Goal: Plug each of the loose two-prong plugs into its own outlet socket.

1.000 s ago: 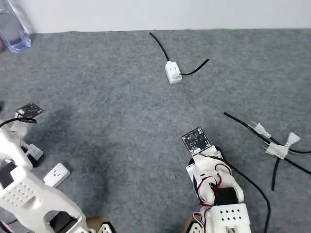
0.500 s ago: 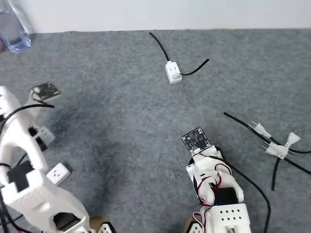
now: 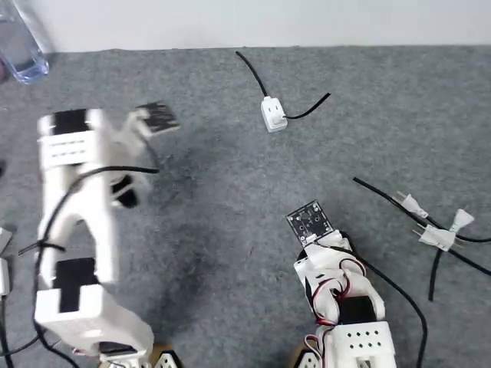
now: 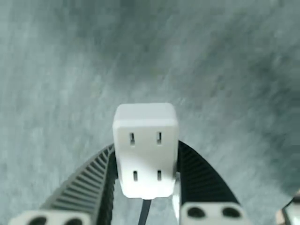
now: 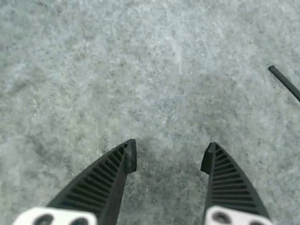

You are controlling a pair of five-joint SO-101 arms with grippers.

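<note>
white outlet socket (image 4: 145, 129), clenched in the left claw (image 4: 145, 151), just lifted off the grey carpet; right claw (image 5: 171, 157) idles open.

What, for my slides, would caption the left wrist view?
Left arm's jaws clamp a white plastic outlet socket over grey carpet.

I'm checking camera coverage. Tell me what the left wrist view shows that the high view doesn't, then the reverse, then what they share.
Left wrist view, not the high view: the face of a white held socket with two pairs of slots, clamped in the left pincer, a dark cord leaving its near end.

High view, not the left wrist view: a corded far socket lying toward the wall, a loose plug and a second plug on black cords, the right arm and a clear bottle.

Shared: the grey carpet.
</note>
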